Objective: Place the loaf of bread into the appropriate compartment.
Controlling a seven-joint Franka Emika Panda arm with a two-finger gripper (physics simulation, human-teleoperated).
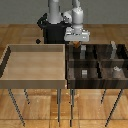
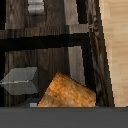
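I hold the small golden-brown crusted loaf of bread clamped in my pincer, over the dark striped-wood four-cell bin. The cell holding the grey carton shape lies beneath. I should carry it forward to the cell with the small grey cube, then lower gently and release clear of the dividers.

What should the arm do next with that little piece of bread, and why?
Probably carry it forward to the next cell, then lower and let go. The claw hangs over the dark bin at the pale tray's edge, apparently carrying the loaf of bread. The wrist view shows the loaf above a cell floor, beside a grey carton shape, with the small grey cube in the next cell, so it seems not yet over the right cell.
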